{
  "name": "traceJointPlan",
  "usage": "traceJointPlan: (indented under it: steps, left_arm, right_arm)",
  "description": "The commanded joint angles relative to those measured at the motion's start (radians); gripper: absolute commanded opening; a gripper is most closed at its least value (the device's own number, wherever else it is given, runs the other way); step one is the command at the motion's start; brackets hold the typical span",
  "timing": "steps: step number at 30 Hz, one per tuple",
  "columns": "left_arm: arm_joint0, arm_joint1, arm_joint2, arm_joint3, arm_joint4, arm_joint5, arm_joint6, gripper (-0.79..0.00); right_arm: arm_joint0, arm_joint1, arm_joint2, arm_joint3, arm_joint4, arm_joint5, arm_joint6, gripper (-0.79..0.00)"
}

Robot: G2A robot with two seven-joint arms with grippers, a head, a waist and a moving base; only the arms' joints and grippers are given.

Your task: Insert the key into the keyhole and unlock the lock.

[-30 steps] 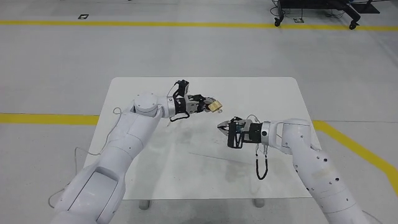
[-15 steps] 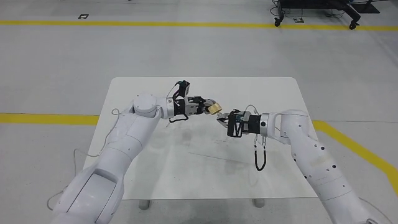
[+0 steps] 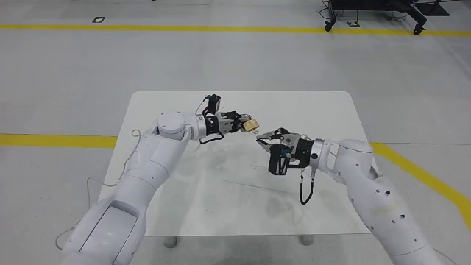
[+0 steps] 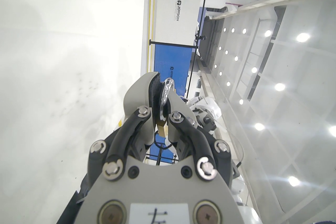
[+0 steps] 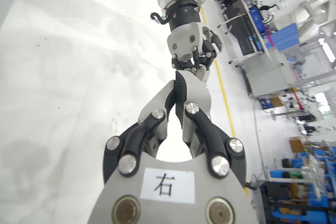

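Lock [image 3: 252, 125], a brass padlock, was held above the bench [image 3: 184, 191] near its middle, pinched between the jaws of the left gripper [image 3: 243, 123]. The right gripper [image 3: 263, 139] hung just beside the lock, tip pointed toward it, jaws pressed together.

lock [image 3: 252, 125]: brass-yellow | table [image 3: 221, 206]: white | floor line [image 3: 221, 27]: yellow | right gripper [image 5: 181, 83]: grey, ribbed black inside
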Motion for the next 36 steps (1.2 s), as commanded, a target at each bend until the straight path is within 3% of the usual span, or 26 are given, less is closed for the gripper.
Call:
traceJointPlan:
  steps: [1,6,16,21,25,34,36]
  left_arm:
    - [0.002,-0.001,0.003,-0.008,0.006,0.012,0.023,-0.785]
    - [0.01,-0.003,0.001,-0.018,0.008,0.027,0.052,-0.785]
    - [0.019,-0.001,-0.005,-0.033,0.013,0.034,0.059,-0.785]
    - [0.021,0.0,-0.009,-0.035,0.013,0.034,0.055,-0.785]
    - [0.023,0.0,-0.011,-0.037,0.014,0.032,0.052,-0.785]
    - [0.024,0.001,-0.016,-0.038,0.01,0.028,0.033,-0.785]
    - [0.023,0.0,-0.016,-0.036,0.007,0.028,0.026,-0.785]
  right_arm:
    - [-0.047,0.003,0.009,-0.041,-0.054,0.071,0.053,-0.545]
    - [-0.083,-0.001,-0.036,-0.095,-0.122,0.131,0.183,-0.529]
    - [-0.049,-0.029,-0.161,-0.066,-0.181,0.28,0.342,-0.606]
    - [-0.026,-0.041,-0.19,-0.043,-0.164,0.317,0.359,-0.643]
    - [-0.003,-0.047,-0.193,-0.012,-0.145,0.324,0.373,-0.588]
    - [0.024,-0.056,-0.195,0.033,-0.097,0.329,0.372,-0.606]
    - [0.031,-0.059,-0.196,0.042,-0.082,0.334,0.368,-0.656]
